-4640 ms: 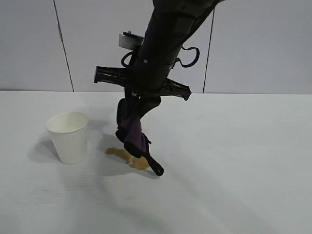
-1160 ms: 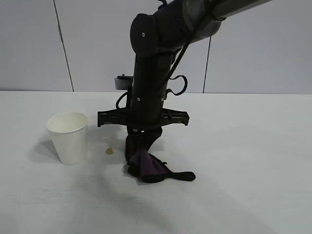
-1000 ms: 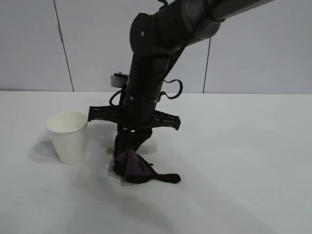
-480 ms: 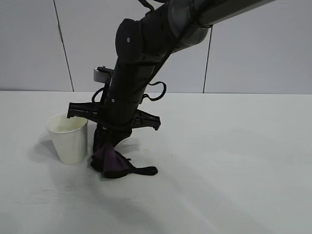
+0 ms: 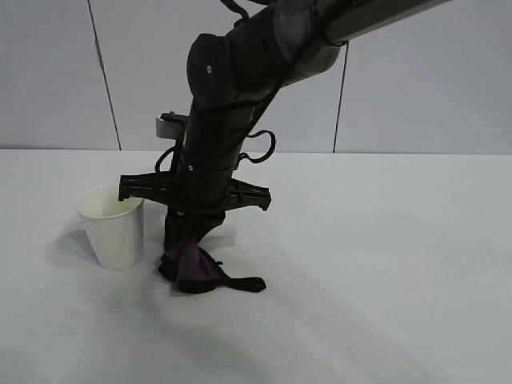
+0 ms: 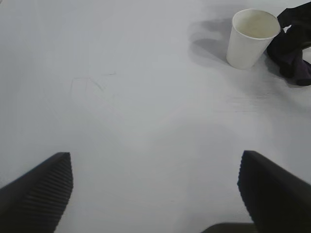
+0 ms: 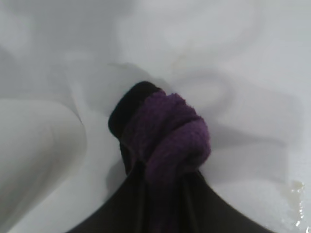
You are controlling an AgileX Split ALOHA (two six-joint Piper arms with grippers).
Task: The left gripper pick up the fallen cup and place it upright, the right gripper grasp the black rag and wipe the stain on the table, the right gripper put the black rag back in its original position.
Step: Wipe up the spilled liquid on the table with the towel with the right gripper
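Rag (image 5: pixel 194 270) dragged toward cup (image 5: pixel 114 226), right gripper (image 5: pixel 182 252) jaws clamped on it; left gripper (image 6: pixel 155 194) jaws apart.

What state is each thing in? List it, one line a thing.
cup: upright on the table, empty, close beside the rag.
black rag: bunched, pinched by the right gripper, pressed on the table.
right gripper: shut on the rag, pointing steeply down.
left gripper: open, holding nothing, away from the cup.
table: wet streaks near the rag in the right wrist view.
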